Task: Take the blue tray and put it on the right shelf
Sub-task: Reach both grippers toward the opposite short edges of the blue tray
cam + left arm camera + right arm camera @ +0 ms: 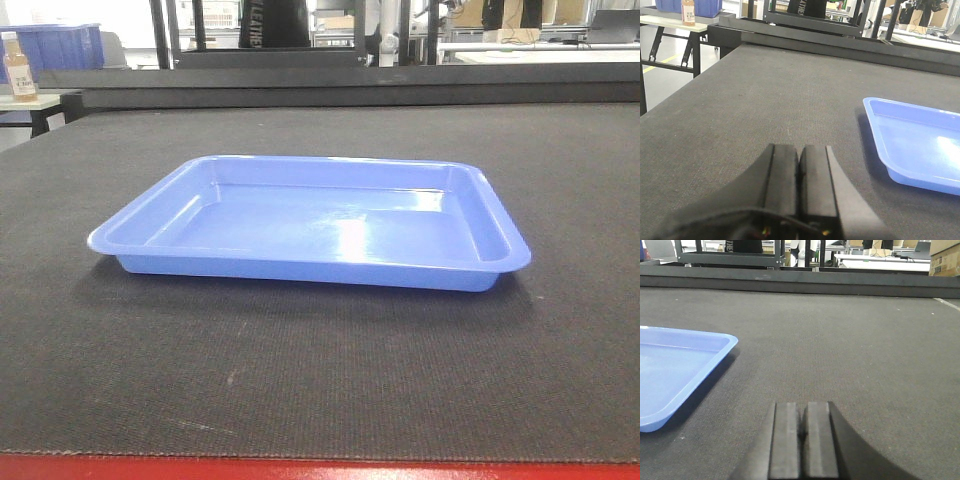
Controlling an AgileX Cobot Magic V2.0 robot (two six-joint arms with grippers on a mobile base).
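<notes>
Set flat on the table surface, about midway between the left and right edges and well back from the front edge: tray. Over the same surface, one to each side of the tray near its front corners and clear of its rim: left gripper toward the left edge, right gripper toward the right edge. Beyond the far edge, behind the middle: rack; off the back left corner: side table with a bottle on it and a storage bin behind the bottle.
</notes>
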